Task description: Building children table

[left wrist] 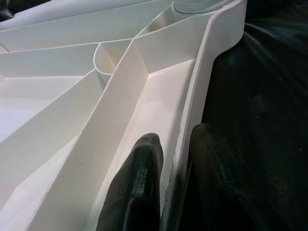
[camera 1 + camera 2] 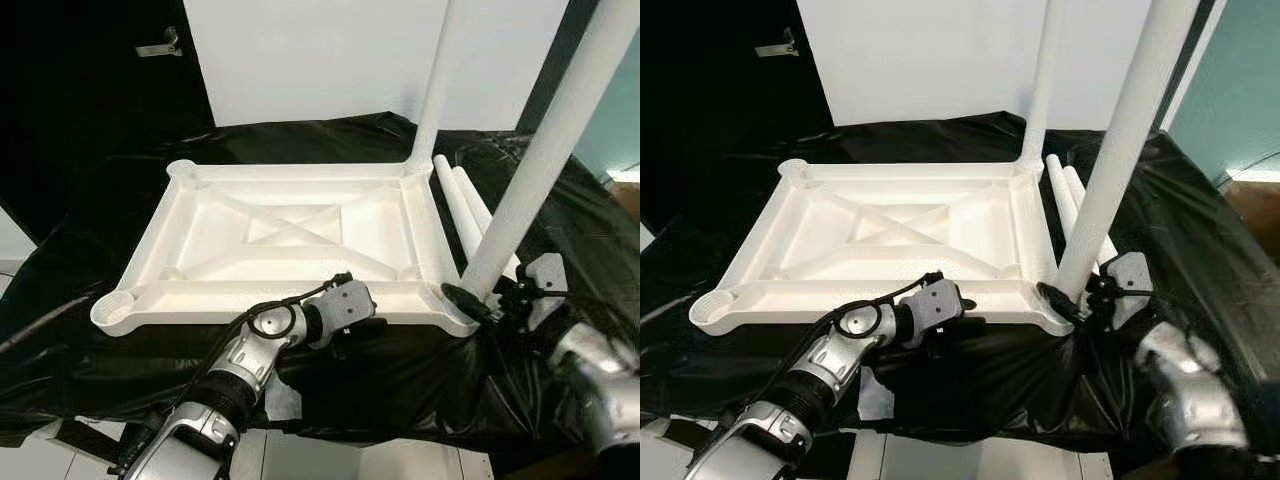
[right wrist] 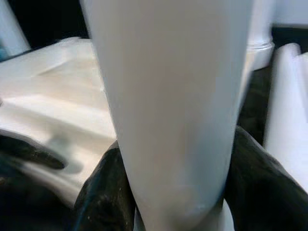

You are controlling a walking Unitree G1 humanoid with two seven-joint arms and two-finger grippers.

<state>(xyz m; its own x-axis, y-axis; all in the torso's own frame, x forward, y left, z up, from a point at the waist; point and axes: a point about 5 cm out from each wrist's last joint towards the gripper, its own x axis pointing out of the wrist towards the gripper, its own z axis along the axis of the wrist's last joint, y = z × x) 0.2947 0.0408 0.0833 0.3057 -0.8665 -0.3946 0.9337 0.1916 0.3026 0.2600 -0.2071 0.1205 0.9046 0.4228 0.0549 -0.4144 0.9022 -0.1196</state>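
Tabletop [image 2: 290,235]: lay upside down on the black sheet [image 2: 90,210] I saw.
Left gripper [image 1: 171,180]: pinched the tabletop's near rim.
Right gripper [image 3: 175,192]: I saw it clamped around the near-right leg [image 2: 540,160], upright in its corner socket.
Spare legs [image 2: 470,210]: lay just beside the tabletop's right edge.

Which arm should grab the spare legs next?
Right, probably. The spare legs lie on the robot's right, near the right claw, now shut on the near leg. The left claw pinches the tabletop rim, steadying it.
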